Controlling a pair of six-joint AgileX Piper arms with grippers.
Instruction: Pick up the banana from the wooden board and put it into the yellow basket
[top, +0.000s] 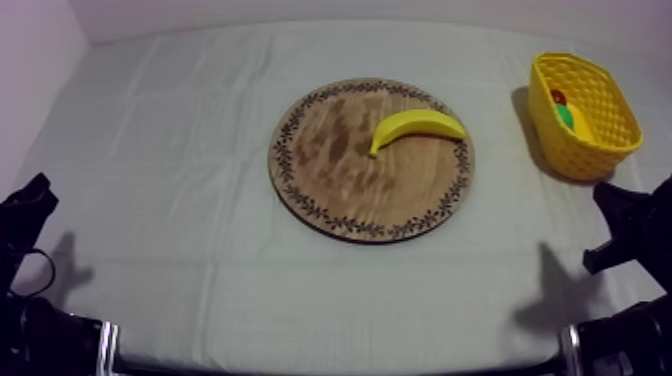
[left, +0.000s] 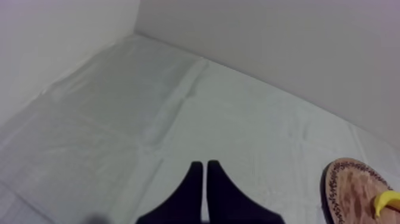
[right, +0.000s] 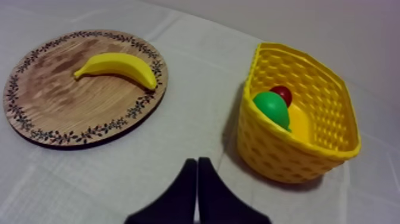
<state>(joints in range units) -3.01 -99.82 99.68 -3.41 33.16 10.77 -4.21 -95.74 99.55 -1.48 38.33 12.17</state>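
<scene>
Fingers (left: 193, 187) on my left gripper (left: 203, 163) are clenched together into a narrow wedge with nothing between them. The right gripper (right: 197, 159) is the same deal, pinched closed on nothing, so I'd say neither arm has begun the pick. Both sit low at their own sides of the bench (top: 180, 150), which leaves the middle free for a reach. Biggest thing on it is the round wooden board (top: 335, 185) with the patterned rim, lying flat about centre. Off to my right, well apart from the board, is the yellow basket (top: 592, 150), standing upright with its mouth facing up, so a drop from above should work. Then the banana (top: 415, 126): it's lying flat on the board, on the part nearest the basket, one end toward the board's middle and the other out near the rim, touching nothing else. Since it's on the basket's side, my guess is the right arm gets the job. It'll have to spread those fingers first and come down across the banana's middle. Smallest bits: a green fruit (right: 272, 107) and a small red fruit (right: 283, 94) already sit inside the basket, right against each other, so the banana would probably end up leaning on them.
</scene>
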